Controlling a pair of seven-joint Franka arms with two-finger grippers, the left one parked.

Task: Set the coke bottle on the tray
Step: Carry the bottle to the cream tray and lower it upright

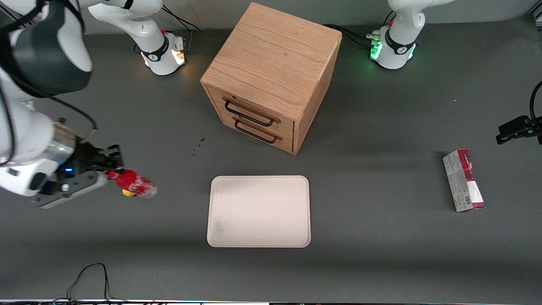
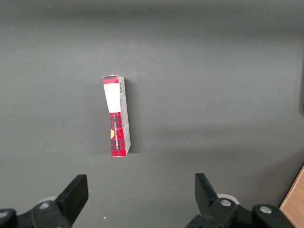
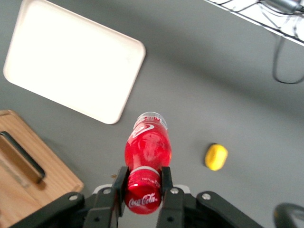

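Note:
The small red coke bottle (image 1: 133, 183) (image 3: 147, 147) hangs upright above the table at the working arm's end, its clear base pointing down. My right gripper (image 1: 111, 168) (image 3: 142, 183) is shut on its red cap and neck, one finger on each side. The cream tray (image 1: 259, 211) (image 3: 71, 71) lies flat in front of the drawer cabinet, nearer the front camera, well apart from the bottle. Nothing lies on the tray.
A wooden drawer cabinet (image 1: 271, 76) (image 3: 21, 161) stands at mid-table. A small yellow object (image 1: 128, 192) (image 3: 216, 156) lies on the table under the bottle. A red-and-grey carton (image 1: 463, 180) (image 2: 117, 116) lies toward the parked arm's end.

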